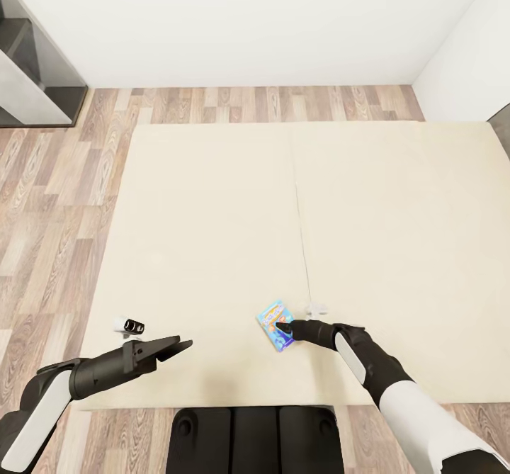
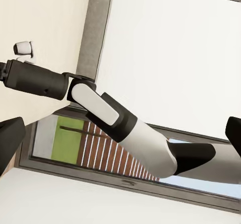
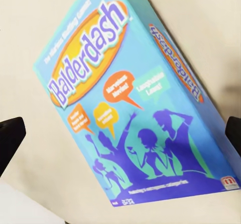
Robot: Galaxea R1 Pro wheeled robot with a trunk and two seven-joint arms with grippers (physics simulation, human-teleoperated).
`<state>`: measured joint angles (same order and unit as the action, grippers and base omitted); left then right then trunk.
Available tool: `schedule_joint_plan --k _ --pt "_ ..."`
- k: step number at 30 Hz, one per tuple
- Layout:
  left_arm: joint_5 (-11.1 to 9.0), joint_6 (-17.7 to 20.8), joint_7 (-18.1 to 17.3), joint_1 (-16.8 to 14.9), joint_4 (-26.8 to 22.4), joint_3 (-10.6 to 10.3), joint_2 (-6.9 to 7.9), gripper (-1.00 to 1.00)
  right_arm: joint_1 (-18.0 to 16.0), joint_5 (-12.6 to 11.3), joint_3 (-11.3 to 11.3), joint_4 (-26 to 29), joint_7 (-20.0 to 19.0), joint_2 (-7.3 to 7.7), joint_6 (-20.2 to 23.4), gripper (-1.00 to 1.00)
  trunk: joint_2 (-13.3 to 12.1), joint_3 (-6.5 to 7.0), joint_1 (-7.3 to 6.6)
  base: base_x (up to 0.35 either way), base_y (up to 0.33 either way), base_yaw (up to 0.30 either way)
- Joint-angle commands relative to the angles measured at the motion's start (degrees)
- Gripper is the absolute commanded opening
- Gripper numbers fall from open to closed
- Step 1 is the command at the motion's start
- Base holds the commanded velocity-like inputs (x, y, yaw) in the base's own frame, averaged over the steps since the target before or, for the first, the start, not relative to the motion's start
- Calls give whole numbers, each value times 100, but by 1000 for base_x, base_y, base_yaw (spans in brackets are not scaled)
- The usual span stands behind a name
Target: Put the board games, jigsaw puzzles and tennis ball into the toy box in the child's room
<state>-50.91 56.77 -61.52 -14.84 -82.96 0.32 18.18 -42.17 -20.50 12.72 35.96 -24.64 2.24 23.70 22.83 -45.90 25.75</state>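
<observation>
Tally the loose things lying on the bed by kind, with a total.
Board game boxes: 1, the blue Balderdash box
Small white objects: 1, beside it
Black-and-white cylinders: 1
Total: 3

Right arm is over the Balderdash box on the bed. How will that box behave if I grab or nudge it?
The Balderdash box looks like a flat, crisp-edged carton, so probably stiff, not floppy. It lies flat on the bed, so it should slide rather than roll or tip. Its printed faces look smooth, so it may slip between the right gripper fingers; a squeeze across the narrow sides seems safest.
</observation>
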Motion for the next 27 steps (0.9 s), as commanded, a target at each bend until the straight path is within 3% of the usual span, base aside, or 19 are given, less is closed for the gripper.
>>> schedule_joint_plan --k 1,27 --pt "-7 27 -9 -2 -1 0 1 100 -2 -41 21 7 6 6 29 100 9 -10 3 0 0 0" --pt "2 27 -9 -2 -1 -6 1 100 -2 -26 20 7 -5 -22 3 100 9 -104 3 0 0 0"
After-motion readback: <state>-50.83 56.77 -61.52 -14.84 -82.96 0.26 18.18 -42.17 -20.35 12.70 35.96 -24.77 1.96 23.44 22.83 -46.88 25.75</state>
